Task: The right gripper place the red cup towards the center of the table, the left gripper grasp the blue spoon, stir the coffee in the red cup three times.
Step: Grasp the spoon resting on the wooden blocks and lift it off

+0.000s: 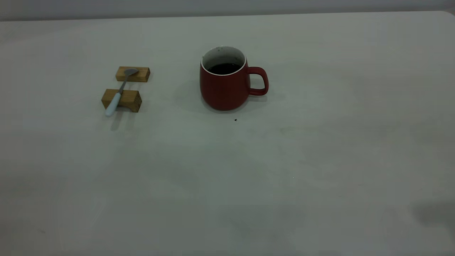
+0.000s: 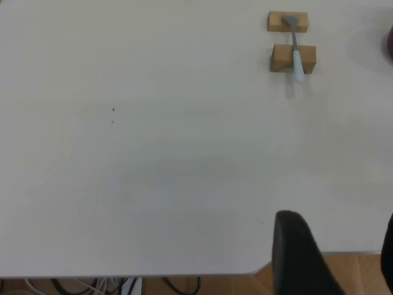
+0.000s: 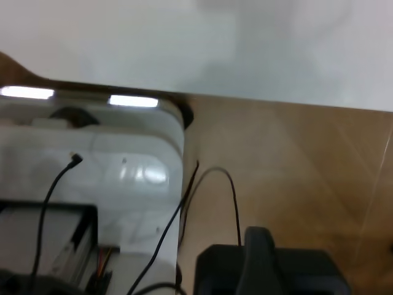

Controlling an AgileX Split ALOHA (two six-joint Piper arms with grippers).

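Note:
The red cup (image 1: pixel 224 87) stands upright near the middle of the table (image 1: pixel 249 185), handle (image 1: pixel 261 81) toward the right, with dark coffee (image 1: pixel 224 68) inside. Left of it, the blue spoon (image 1: pixel 119 93) lies across two wooden blocks, bowl on the far one. Neither gripper shows in the exterior view. In the left wrist view my left gripper (image 2: pixel 341 255) is open and empty over the table's near edge, far from the spoon (image 2: pixel 295 46); a red sliver of the cup (image 2: pixel 390 46) shows at the frame edge. My right gripper (image 3: pixel 263 258) hangs off the table, over the wooden floor.
The spoon rests on a far wooden block (image 1: pixel 132 74) and a near one (image 1: pixel 122 100). A tiny dark speck (image 1: pixel 235 120) lies in front of the cup. Beside the table, the right wrist view shows a white unit (image 3: pixel 92 178) with black cables (image 3: pixel 230 190).

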